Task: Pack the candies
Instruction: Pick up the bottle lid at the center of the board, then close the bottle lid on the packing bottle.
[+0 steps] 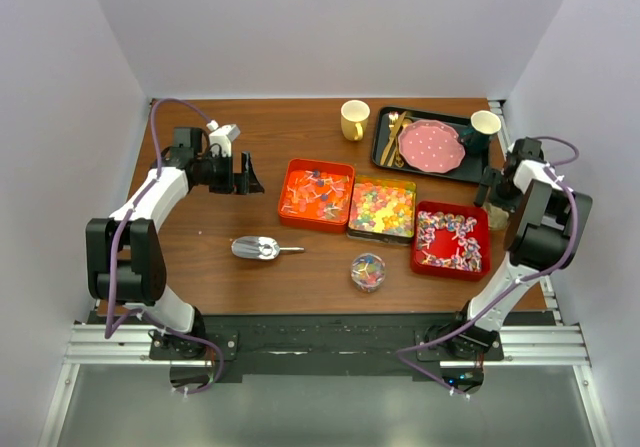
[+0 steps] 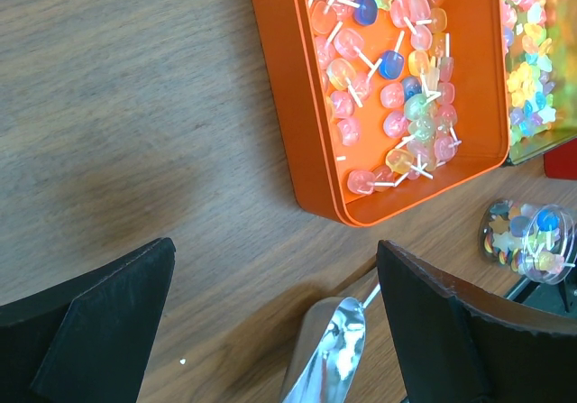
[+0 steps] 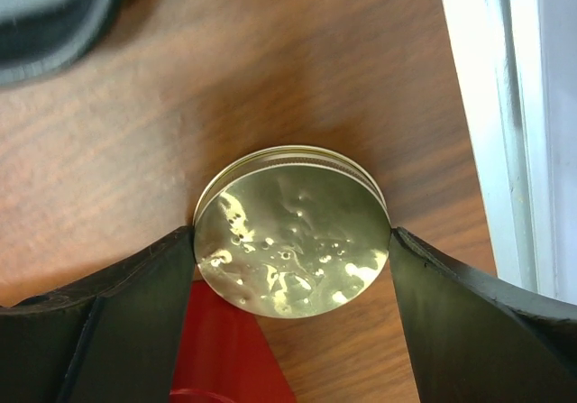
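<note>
Right end effector (image 3: 290, 241) straddles gold lid (image 3: 293, 227), pads (image 3: 135, 313) at its rim both sides; clamped or not, can't tell. Left end effector (image 2: 275, 259) wide open, empty, above scoop (image 2: 329, 353). Right arm (image 1: 540, 227) folded at tabletop (image 1: 210, 267) edge, mostly hiding lid from above. Candies (image 1: 380, 207) in three trays (image 1: 292, 182), some in jar (image 1: 368, 271).

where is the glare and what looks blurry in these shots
right wrist: the gold lid throws bright mirror patches, the dark shape top left is blurred; left wrist: the scoop glints and is soft at the bottom edge, candies sharp; top external: even light, soft shadows on the table
</note>
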You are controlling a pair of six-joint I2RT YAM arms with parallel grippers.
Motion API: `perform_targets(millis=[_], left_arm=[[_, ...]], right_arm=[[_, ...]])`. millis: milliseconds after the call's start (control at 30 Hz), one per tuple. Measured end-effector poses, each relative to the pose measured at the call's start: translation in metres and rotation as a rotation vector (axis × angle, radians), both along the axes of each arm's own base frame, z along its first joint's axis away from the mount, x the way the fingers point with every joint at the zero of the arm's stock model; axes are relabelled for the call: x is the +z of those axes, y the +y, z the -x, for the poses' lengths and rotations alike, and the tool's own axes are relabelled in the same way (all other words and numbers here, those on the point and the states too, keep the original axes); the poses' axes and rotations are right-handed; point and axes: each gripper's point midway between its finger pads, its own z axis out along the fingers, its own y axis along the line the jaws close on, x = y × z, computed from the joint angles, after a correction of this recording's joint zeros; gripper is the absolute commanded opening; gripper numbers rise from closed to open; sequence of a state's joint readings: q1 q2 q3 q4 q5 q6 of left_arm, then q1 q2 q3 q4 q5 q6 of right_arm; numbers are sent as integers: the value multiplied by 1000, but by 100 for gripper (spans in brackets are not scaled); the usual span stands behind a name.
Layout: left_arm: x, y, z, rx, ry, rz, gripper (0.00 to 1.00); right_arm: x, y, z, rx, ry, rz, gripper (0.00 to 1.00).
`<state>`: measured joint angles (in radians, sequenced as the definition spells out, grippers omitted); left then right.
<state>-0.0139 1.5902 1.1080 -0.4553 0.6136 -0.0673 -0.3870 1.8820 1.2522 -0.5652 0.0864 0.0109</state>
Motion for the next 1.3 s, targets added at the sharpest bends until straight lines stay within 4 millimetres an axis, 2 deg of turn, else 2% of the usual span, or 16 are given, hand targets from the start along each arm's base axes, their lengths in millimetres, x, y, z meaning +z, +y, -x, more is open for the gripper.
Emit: perform_targets(millis=[133, 367, 500, 633, 733, 800, 833, 900, 1000, 1100, 1300], left_arm=[[-1, 0, 2, 0, -2, 0, 99], [-2, 0, 3, 3, -6, 2, 99], [-1, 0, 3, 7, -8, 6, 98], [2, 0, 2, 13, -17, 8, 99], [3, 2, 5, 21, -25, -3, 99], [3, 3, 6, 25, -30, -8, 100], [3, 3, 7, 27, -32, -12, 100], [2, 5, 10, 32, -36, -22, 100], [2, 12, 14, 43, -59, -62, 100], [5, 22, 15, 70, -96, -123, 100], [13, 54, 13, 166, -163, -252, 100]], right_arm=[[10, 6, 6, 22, -13, -10, 63], [65, 22, -10, 117, -162, 27, 63], [81, 45, -20, 199, -211, 26, 62], [91, 95, -29, 362, -243, -14, 63], [110, 152, -29, 546, -289, -62, 64], [127, 195, -23, 692, -324, -102, 64], [133, 211, -20, 745, -341, -115, 64], [148, 247, -8, 875, -370, -142, 64], [157, 279, 11, 1009, -374, -168, 64], [155, 307, 31, 1143, -339, -181, 64], [140, 364, 88, 1508, -226, -156, 66]])
